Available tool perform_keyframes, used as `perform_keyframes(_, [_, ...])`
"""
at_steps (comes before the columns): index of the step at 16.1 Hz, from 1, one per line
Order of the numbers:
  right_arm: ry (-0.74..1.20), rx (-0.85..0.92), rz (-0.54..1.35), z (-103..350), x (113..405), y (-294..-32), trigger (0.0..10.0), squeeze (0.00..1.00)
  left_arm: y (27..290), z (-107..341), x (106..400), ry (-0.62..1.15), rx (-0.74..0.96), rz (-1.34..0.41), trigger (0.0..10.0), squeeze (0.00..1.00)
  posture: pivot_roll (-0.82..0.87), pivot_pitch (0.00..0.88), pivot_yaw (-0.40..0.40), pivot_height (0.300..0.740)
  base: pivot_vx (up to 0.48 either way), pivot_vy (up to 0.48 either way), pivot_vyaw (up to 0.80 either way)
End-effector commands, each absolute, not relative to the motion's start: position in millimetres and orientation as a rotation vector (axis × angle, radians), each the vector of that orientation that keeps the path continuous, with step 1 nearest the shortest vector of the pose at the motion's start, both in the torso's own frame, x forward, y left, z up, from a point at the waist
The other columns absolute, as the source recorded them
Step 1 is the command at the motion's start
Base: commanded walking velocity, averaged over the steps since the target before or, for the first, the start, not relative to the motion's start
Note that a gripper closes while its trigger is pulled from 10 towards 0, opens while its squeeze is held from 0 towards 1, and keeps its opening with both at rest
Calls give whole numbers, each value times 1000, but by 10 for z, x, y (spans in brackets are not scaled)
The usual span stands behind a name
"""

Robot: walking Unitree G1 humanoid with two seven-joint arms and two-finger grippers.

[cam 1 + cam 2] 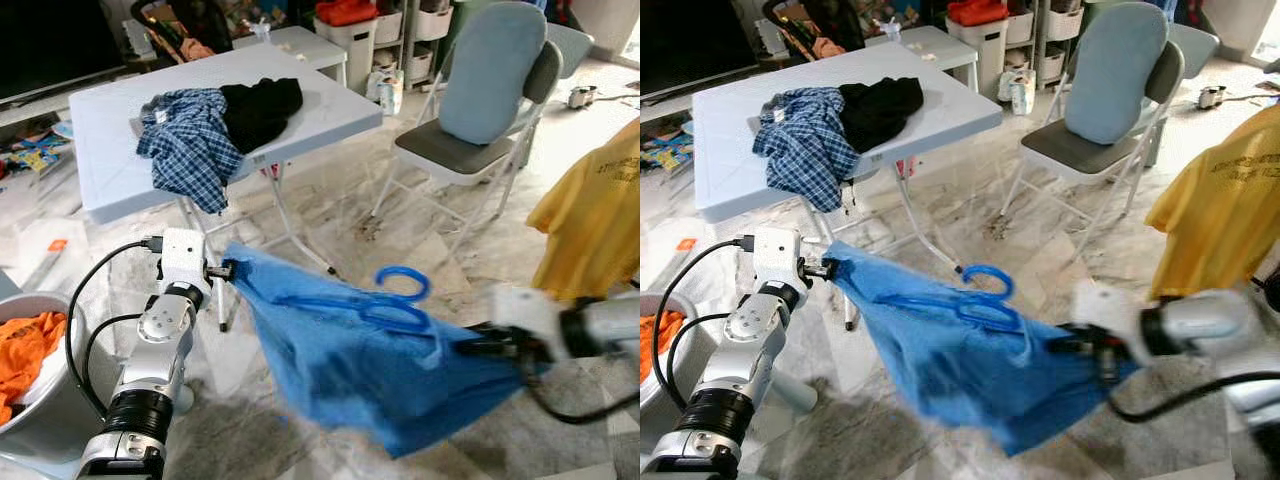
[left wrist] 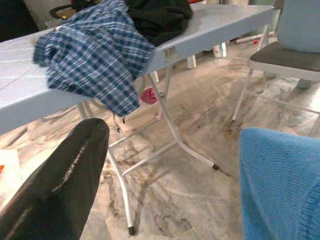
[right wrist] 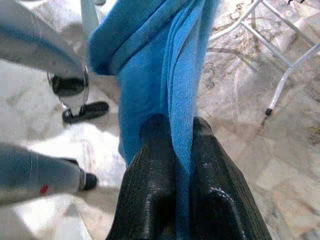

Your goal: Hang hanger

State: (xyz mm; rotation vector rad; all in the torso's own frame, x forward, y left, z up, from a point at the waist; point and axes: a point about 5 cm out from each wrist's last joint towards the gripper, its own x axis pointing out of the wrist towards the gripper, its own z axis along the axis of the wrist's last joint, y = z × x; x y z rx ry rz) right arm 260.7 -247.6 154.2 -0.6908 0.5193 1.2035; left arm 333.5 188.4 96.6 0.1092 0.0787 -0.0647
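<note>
A blue garment point(image 1: 370, 370) hangs stretched between both arms above the marble floor point(image 1: 330, 215), with the blue hanger point(image 1: 385, 305) threaded in it, hook poking up at centre. The right gripper point(image 3: 182, 145) at four o'clock is clamped on the cloth. The left gripper point(image 1: 228, 268) at nine o'clock is open, with a corner draped over one finger.

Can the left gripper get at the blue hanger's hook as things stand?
Probably not: the left gripper is open, with a finger under one corner of the blue garment, and the right gripper holds the other. The blue hanger lies on the cloth between them, so reaching means letting go.
</note>
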Motion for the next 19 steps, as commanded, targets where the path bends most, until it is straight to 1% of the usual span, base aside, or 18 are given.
perform_keyframes(1, [566, -723, 1248, 1550, 2541, -2569, 10000, 0, 1979, 1020, 3352, 68, 107, -32, 10000, 0, -171, 0, 90, 740, 0, 0, 0])
perform_keyframes(3, [602, -715, 1302, 1591, 2461, -2622, 10000, 0, 1961, 1004, 3349, 74, 109, -38, 10000, 0, -171, 0, 91, 740, 0, 0, 0])
perform_keyframes(5, [589, -715, 1338, 1652, 2422, -2658, 10000, 0, 1973, 982, 3340, 84, 108, -36, 10000, 0, -171, 0, 94, 740, 0, 0, 0])
perform_keyframes(7, [523, -647, 1347, 1797, 2449, -2631, 10000, 0, 1977, 923, 3325, 116, 89, -34, 10000, 0, -172, 0, 96, 740, 0, 0, 0])
perform_keyframes(9, [363, -606, 1263, 2030, 2627, -2564, 10000, 0, 1889, 828, 3278, 152, 89, -70, 10000, 0, -174, 0, 97, 740, 0, 0, 0])
perform_keyframes(11, [283, -569, 1242, 2119, 2688, -2495, 10000, 0, 1832, 782, 3256, 175, 80, -99, 10000, 0, -173, 0, 95, 740, 0, 0, 0])
perform_keyframes(12, [296, -578, 1260, 2101, 2677, -2470, 10000, 0, 1795, 771, 3248, 181, 69, -123, 10000, 0, -173, 0, 95, 740, 0, 0, 0])
perform_keyframes(14, [398, -679, 1282, 1903, 2613, -2525, 10000, 0, 1810, 795, 3258, 175, 71, -117, 10000, 0, -169, 0, 93, 740, 0, 0, 0])
perform_keyframes(15, [396, -658, 1273, 1864, 2625, -2510, 10000, 0, 1835, 799, 3263, 178, 75, -110, 10000, 0, -164, 0, 92, 740, 0, 0, 0])
perform_keyframes(17, [486, -674, 1359, 1743, 2517, -2487, 10000, 0, 1890, 851, 3286, 164, 71, -85, 10000, 0, -160, 0, 91, 740, 0, 0, 0])
perform_keyframes(18, [559, -747, 1372, 1623, 2477, -2557, 10000, 0, 1901, 860, 3292, 163, 73, -81, 10000, 0, -156, 0, 88, 740, 0, 0, 0])
perform_keyframes(19, [566, -798, 1341, 1568, 2511, -2599, 10000, 0, 1906, 855, 3291, 165, 75, -81, 10000, 0, -156, 0, 88, 740, 0, 0, 0])
